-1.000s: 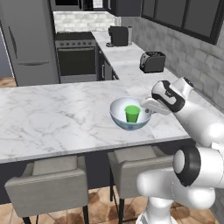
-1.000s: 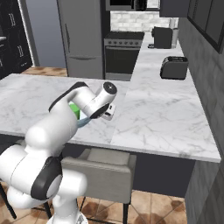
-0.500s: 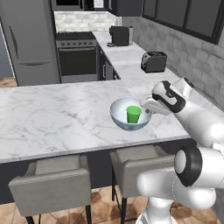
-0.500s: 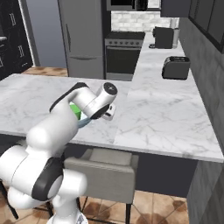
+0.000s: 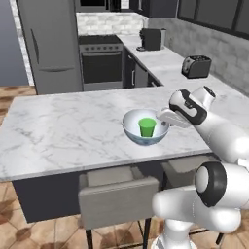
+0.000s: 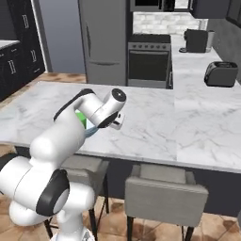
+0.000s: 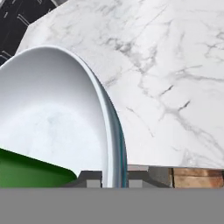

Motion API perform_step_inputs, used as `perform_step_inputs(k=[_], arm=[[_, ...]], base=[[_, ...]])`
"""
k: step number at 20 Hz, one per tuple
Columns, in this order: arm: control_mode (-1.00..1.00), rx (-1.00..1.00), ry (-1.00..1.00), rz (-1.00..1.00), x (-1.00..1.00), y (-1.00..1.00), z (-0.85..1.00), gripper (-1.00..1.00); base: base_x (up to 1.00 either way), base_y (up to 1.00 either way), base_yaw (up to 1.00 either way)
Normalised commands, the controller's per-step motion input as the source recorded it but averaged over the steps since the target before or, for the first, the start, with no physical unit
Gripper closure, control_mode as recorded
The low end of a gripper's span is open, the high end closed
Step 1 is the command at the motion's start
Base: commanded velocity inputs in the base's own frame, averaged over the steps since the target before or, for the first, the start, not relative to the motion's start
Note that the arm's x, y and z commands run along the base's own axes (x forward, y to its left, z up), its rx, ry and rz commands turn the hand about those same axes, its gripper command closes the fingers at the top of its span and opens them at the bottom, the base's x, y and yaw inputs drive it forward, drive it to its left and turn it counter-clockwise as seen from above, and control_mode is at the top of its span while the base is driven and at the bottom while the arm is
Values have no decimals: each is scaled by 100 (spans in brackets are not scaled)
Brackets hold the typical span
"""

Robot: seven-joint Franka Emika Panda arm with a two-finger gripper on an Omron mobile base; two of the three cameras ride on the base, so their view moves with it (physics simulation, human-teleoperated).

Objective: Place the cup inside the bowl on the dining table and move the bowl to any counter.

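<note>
Green cup (image 5: 147,127) sits inside the bowl (image 5: 134,133); gripper (image 7: 114,178) clamps the bowl's rim. Next: lift the bowl toward the counter (image 5: 170,65).

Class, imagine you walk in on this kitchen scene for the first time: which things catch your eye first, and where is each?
The bright green cup stands upright inside the wide bowl, near the front edge of the marble dining counter. The white arm's tool is shut on the bowl's rim, one finger inside and one outside. On the counter behind sits a dark toaster.
</note>
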Motion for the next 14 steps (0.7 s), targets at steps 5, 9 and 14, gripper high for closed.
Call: perform_step_inputs(k=[5,9,14], arm=[[100,0,0,0,0,0,0,100],[100,0,0,0,0,0,0,100],[100,0,0,0,0,0,0,100]], base=[[-4,100,-6],[0,100,-5],[0,100,-4]])
